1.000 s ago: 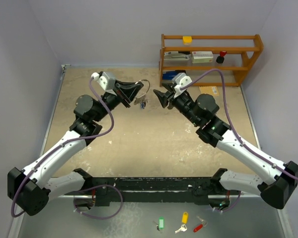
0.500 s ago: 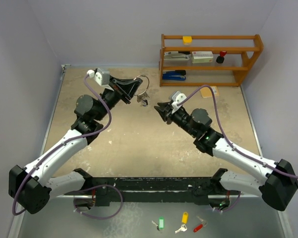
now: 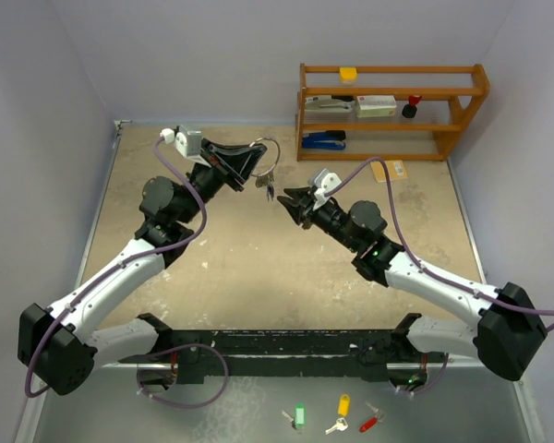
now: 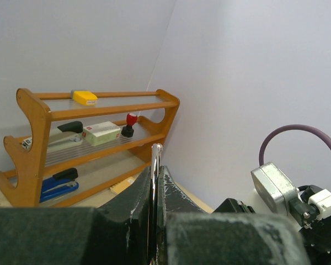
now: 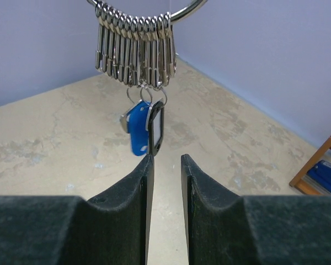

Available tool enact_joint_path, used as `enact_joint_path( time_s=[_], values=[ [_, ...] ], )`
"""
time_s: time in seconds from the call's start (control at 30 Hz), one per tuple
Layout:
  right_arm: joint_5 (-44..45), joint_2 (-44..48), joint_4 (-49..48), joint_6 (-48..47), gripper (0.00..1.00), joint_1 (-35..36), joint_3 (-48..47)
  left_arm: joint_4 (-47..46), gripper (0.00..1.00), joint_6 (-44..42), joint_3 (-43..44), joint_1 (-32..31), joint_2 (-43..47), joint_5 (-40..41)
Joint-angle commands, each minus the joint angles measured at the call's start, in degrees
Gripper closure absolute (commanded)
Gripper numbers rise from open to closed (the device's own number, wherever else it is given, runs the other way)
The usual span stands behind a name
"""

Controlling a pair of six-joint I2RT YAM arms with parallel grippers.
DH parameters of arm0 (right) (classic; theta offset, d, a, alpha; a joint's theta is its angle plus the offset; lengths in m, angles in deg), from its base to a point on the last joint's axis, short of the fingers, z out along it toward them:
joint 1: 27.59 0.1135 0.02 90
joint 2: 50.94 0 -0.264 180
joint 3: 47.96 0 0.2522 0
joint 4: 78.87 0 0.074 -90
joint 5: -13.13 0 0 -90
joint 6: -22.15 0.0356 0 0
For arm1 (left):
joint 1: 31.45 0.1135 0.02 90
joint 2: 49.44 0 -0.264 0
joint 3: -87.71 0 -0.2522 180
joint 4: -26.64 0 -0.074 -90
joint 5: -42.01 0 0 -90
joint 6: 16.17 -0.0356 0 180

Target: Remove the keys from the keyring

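Note:
My left gripper (image 3: 256, 159) is shut on the keyring (image 3: 267, 149) and holds it in the air; in the left wrist view the thin silver wire (image 4: 154, 182) is clamped edge-on between the fingers. Several silver clips (image 5: 137, 49) hang from the ring (image 5: 182, 12) in the right wrist view, with the blue-headed key (image 5: 137, 128) and the black-headed key (image 5: 156, 131) below them. My right gripper (image 5: 166, 165) is open a little, just to the right of these keys, its left fingertip (image 5: 149, 165) close to the black head. It also shows in the top view (image 3: 286, 201).
A wooden shelf rack (image 3: 388, 111) at the back right holds a blue stapler (image 3: 325, 140), a box and a red-topped stamp. Green, yellow and red tagged keys (image 3: 337, 415) lie in front of the arm bases. Walls close in left, right and behind.
My right gripper has come down and slightly left toward the hanging keys and now sits just to the right of them. My left gripper has shifted slightly with the ring.

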State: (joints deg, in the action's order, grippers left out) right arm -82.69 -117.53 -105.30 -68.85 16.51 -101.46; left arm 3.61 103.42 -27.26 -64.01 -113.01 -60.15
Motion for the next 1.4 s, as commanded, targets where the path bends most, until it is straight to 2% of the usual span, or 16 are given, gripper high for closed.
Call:
enact_joint_path(
  time_s=[0.0, 0.8, 1.37],
  values=[
    [-1.32, -0.31, -6.0, 0.67, 0.71, 0.12, -3.72, -5.64, 1.0, 2.32, 1.58, -0.13, -0.13, -0.67],
    [-2.23, -1.28, -5.45, 1.53, 0.69, 0.99, -5.99, -7.24, 1.0, 3.09, 0.82, -0.14, -0.44, -0.48],
    [-0.21, -4.16, -5.44, -0.11, 0.72, 1.43, -7.92, -7.82, 1.0, 3.32, -0.06, -0.14, 1.41, -0.74]
  ],
)
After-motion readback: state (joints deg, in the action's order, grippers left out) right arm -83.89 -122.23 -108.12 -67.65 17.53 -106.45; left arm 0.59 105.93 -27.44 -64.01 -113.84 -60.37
